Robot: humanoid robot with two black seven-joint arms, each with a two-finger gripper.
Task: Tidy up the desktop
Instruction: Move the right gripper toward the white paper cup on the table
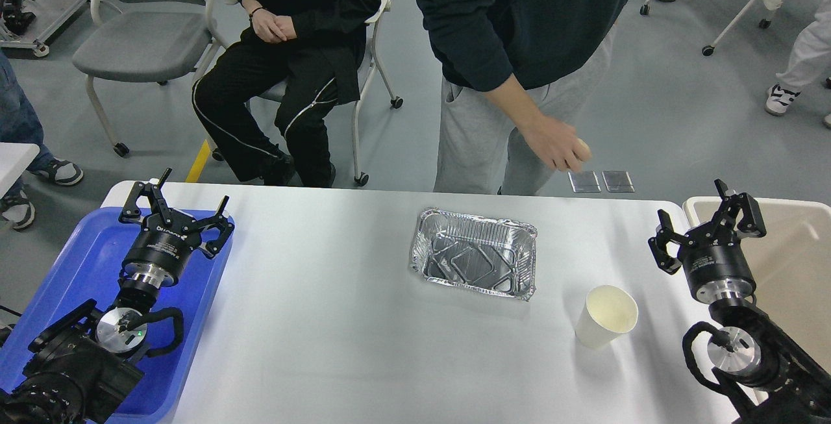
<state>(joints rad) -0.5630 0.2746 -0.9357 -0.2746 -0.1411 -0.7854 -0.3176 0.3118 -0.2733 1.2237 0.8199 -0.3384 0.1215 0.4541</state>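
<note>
The white desktop fills the lower half of the head view. An empty foil tray lies near its middle. To the tray's right, near the front, an empty white paper cup stands upright. My left gripper hovers open over the blue tray at the left edge, holding nothing. At the right edge my right gripper is open and empty, beside the beige bin.
A standing person leans over the far edge, hand closed on a small pale object above the floor. Another person sits in a chair behind the table. Office chairs stand on the grey floor beyond.
</note>
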